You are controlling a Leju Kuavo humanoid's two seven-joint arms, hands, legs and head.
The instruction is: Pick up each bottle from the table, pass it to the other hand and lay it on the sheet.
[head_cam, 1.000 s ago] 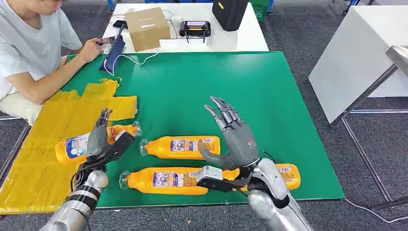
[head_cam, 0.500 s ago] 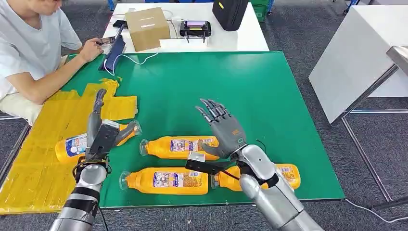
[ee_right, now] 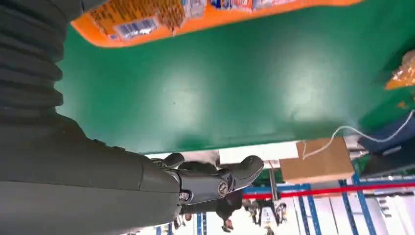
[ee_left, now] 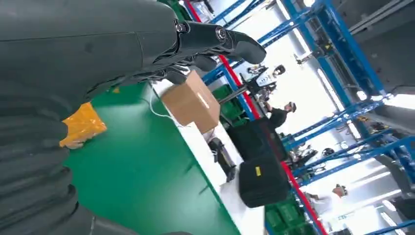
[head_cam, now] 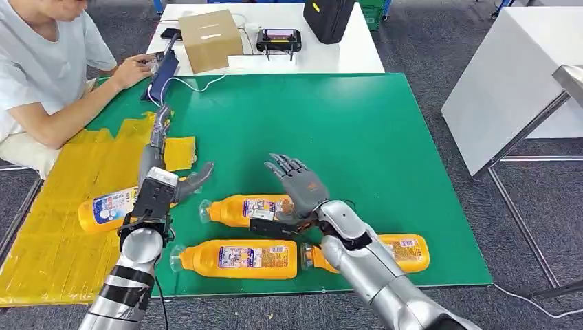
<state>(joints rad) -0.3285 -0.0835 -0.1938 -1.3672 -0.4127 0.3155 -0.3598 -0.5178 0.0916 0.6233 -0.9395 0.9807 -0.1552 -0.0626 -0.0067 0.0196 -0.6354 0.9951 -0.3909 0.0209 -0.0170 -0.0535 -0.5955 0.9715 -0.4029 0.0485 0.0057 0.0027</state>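
Right hand (head_cam: 300, 187) hovers with fingers spread and empty above the middle orange bottle (head_cam: 249, 209), seemingly lining up a pick. Left hand (head_cam: 159, 180), likewise spread and empty, hangs over the bottle (head_cam: 110, 207) lying on the yellow sheet (head_cam: 62, 199), apparently delivered.

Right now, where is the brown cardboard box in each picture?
Head view: the cardboard box sits top centre-left, on the white table.
Left wrist view: the box is mid-picture, just past the green mat.
Right wrist view: the box is lower right.
Shared landmark: the green mat.
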